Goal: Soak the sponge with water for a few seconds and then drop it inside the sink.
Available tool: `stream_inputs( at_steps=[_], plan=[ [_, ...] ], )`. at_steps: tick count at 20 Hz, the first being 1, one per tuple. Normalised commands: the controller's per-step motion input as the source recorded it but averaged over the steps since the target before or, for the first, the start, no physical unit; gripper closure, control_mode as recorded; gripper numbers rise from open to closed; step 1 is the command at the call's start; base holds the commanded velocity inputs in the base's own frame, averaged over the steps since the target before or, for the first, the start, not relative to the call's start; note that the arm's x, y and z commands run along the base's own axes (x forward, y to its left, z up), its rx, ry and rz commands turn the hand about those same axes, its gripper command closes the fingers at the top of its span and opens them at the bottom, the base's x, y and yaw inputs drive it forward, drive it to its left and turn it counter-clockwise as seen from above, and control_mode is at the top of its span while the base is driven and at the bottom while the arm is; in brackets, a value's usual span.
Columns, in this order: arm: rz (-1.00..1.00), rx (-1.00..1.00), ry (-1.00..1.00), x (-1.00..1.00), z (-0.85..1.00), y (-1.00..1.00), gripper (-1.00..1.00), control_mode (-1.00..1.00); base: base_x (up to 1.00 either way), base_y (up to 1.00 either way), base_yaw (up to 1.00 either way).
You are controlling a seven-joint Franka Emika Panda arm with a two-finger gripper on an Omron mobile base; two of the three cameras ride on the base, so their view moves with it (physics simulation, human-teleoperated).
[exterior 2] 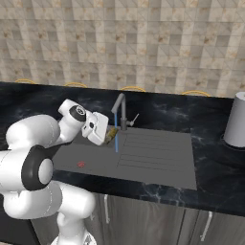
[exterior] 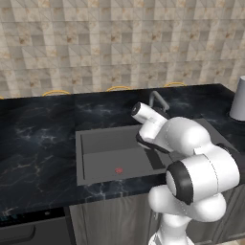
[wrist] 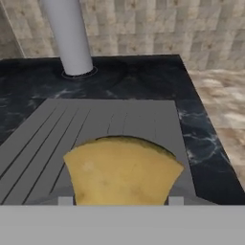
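The gripper pinches the yellow sponge between its jaws, held over the sink beside the thin blue water falling from the faucet. The sponge's long axis runs across the jaws. Beyond lie ribbed drainboard, black marbled counter and tiled wall.

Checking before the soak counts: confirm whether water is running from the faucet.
Yes, in the right base view a thin blue stream of water falls from the faucet beside the held sponge.
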Motion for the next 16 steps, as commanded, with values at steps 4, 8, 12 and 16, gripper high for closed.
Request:
stream_inputs(
  at_steps=[4,8,12,16],
  plan=[
    [-0.05,-0.02,0.19,0.01,0.03,0.37,1.00,-1.00,0.00,0.00,0.00],
    [-0.02,-0.02,0.14,0.01,0.00,0.30,1.00,-1.00,0.00,0.00,0.00],
    [-0.01,-0.01,0.01,0.08,0.00,0.06,1.00,-1.00,0.00,0.00,0.00],
    [0.00,0.00,0.03,0.09,0.00,0.00,1.00,-1.00,0.00,0.00,0.00]
  ],
)
